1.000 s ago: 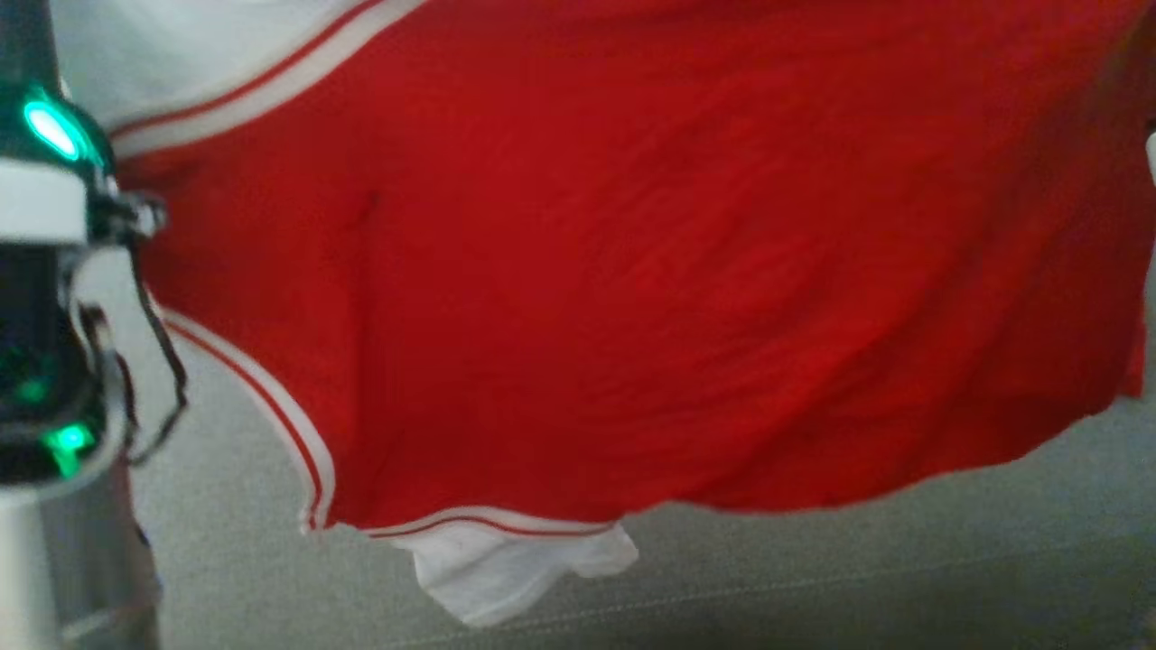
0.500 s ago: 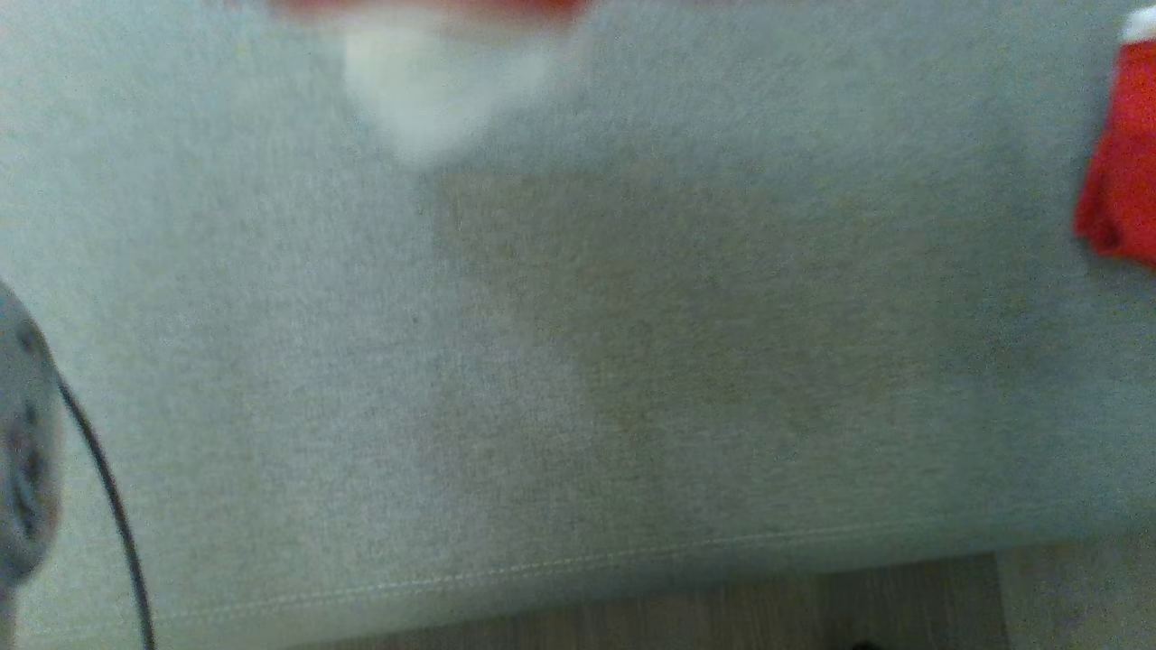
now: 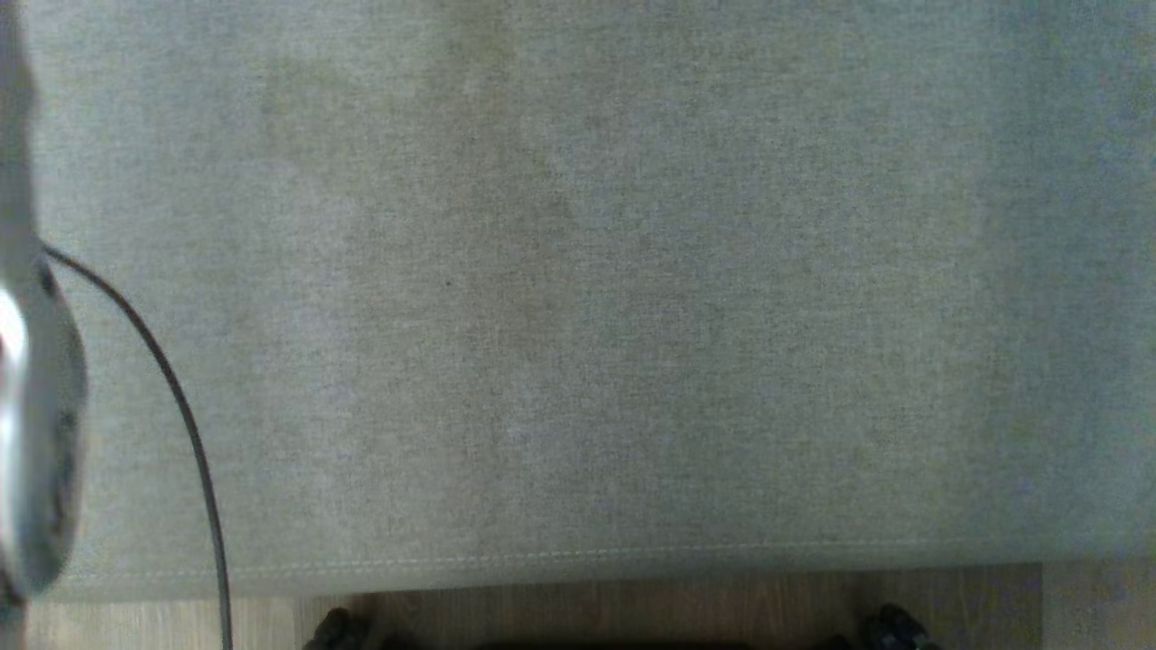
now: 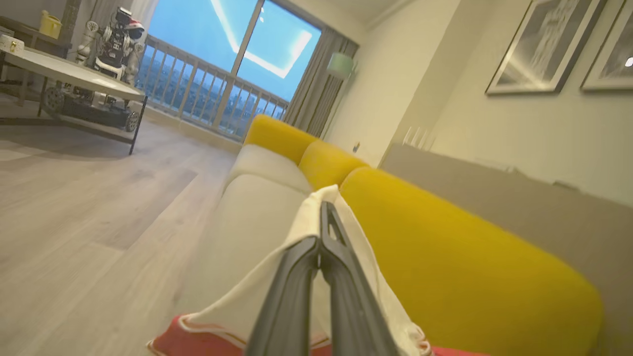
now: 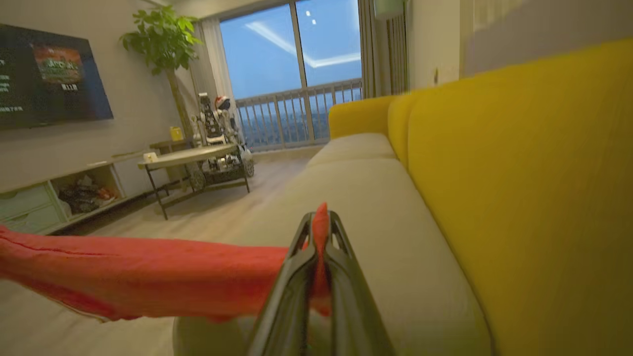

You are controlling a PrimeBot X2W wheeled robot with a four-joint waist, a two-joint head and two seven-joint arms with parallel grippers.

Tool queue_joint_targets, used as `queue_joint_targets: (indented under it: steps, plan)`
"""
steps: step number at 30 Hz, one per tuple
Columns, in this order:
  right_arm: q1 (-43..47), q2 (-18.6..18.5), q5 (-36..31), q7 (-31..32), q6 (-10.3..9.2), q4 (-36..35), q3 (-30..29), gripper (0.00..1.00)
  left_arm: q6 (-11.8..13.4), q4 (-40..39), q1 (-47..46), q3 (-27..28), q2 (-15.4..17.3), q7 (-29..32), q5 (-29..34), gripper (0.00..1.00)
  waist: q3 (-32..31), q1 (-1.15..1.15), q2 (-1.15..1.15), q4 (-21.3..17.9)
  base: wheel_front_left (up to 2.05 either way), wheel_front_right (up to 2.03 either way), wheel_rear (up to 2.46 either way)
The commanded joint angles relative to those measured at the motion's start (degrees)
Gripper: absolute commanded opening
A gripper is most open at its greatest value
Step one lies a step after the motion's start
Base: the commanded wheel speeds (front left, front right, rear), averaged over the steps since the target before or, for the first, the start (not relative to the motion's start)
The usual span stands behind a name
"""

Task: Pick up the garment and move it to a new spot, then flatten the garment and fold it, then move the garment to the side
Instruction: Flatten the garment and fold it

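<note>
Left tool [image 4: 324, 225] pinching garment [image 4: 232, 311] at white part, right tool [image 5: 321, 225] pinching its red edge, over sofa [image 5: 376, 198]

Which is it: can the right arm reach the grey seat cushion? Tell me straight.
Probably yes. The right end effector, shut on the red garment, hangs over the seat cushion, with nothing seen between them; the yellow backrest stands off to one side.

Dim room lit by warm ceiling lights; head view soft, wrist-view edges blurred.
</note>
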Motion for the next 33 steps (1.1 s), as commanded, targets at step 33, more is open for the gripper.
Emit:
queue_joint_targets:
  steps: [33]
  plan:
    - [40.0,-9.4,23.9,1.7,-0.03,4.3,32.1,0.00,-2.9,-14.1,55.2,-36.7,23.4,6.2,-6.9,0.00,-25.7,-0.01,0.00,0.3,0.00,0.00,0.00]
